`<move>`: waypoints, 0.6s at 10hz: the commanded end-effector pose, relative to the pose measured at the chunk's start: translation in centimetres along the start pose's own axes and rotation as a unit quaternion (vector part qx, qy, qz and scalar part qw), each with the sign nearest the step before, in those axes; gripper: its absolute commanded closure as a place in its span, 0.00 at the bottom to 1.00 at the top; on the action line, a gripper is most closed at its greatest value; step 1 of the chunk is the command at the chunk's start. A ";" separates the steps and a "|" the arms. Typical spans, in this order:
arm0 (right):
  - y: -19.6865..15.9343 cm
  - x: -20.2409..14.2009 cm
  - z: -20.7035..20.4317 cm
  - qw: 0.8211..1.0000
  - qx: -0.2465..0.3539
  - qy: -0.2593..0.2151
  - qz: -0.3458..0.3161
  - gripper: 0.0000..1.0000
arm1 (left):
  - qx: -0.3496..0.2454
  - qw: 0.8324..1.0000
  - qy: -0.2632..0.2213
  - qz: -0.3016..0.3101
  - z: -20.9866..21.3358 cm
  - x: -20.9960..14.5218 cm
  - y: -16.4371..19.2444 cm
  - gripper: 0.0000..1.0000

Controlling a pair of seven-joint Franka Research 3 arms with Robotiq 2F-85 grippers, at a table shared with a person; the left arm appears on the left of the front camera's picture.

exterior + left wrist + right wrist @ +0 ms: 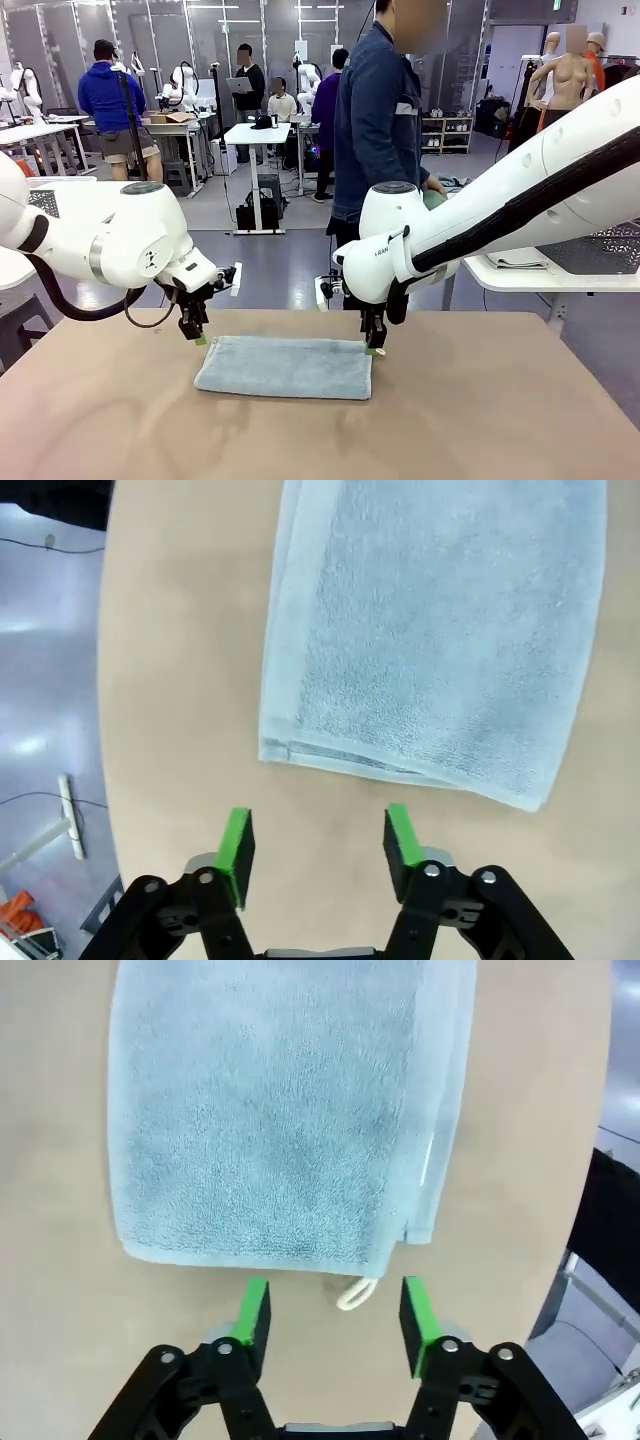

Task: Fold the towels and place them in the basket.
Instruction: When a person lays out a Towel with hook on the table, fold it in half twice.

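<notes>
Here the left gripper [315,832] hangs with jaws spread wide, empty, just off one short end of the folded light blue towel [285,367]. The right gripper [335,1308] gapes equally empty at the opposite end (where a corner loop [352,1296] pokes out).

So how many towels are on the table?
1. A light blue towel lies folded on the table, the left gripper at one far corner, the right gripper at the other. No other is hidden behind the right arm.

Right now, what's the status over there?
Left gripper open, right gripper open, both empty at far corners. Blue towel folded, flat on table. Nothing blocking.
</notes>
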State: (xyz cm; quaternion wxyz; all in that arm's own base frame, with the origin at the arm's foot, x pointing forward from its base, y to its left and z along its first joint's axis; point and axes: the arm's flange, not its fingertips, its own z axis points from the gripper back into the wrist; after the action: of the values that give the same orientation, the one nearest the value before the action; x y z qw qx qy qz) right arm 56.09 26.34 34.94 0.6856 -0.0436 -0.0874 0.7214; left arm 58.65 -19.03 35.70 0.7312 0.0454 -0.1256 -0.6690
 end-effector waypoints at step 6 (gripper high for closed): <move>5.4 6.2 13.5 0.983 -0.085 0.006 -0.162 0.22 | -0.031 0.997 -0.066 0.020 14.4 2.3 -2.7 0.19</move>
State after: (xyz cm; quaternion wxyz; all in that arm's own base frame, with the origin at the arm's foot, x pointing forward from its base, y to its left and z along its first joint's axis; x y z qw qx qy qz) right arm 49.57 31.91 46.97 0.7669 -0.0597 -0.1475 0.6218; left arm 53.09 -21.99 48.21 0.7409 -0.0093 -0.1474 -0.6552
